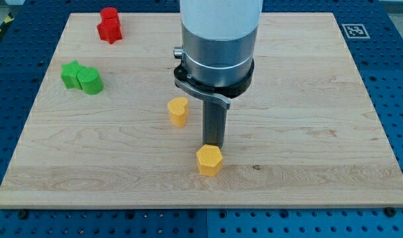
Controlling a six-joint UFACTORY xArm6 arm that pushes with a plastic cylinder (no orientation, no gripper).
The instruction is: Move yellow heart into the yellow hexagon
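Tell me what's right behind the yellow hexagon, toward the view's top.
My rod stands directly behind the yellow hexagon, which covers my tip, so contact can't be confirmed. Farther back, to the view's left, sits the yellow heart.

Lab: blue perforated bench (386, 79), fiducial tag (355, 30)

Yellow heart (178, 111) sits near, seemingly apart from, yellow hexagon (209, 160) below-right.
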